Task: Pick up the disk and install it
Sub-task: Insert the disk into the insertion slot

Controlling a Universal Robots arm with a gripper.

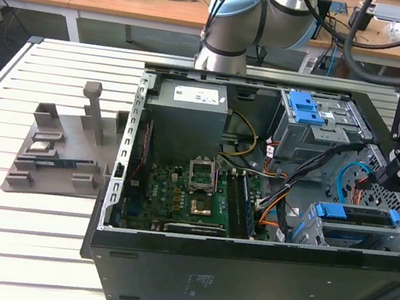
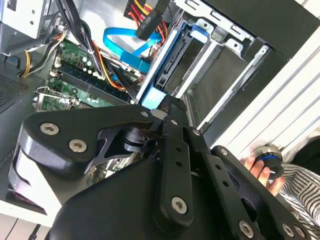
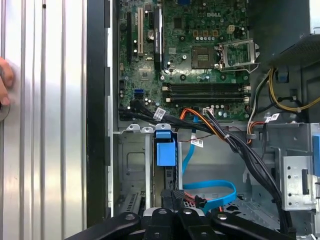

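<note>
My gripper (image 1: 398, 172) over the open computer case (image 1: 191, 268), the disk (image 3: 165, 165) in its blue frame seated edge-on in the metal drive cage (image 1: 352, 235) just under my fingertips — whether they're clamped I cannot tell, motherboard (image 3: 200, 55) beyond — a hand (image 2: 260, 172) beside the case

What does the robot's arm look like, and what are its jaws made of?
The arm is built from round silver-grey tubes with pale blue caps on its joints, and black cables hang beside it. The gripper is black, made of flat angular bars pinned together with shiny silver screws, seen in both wrist views. Its jaws are slim black pieces.
</note>
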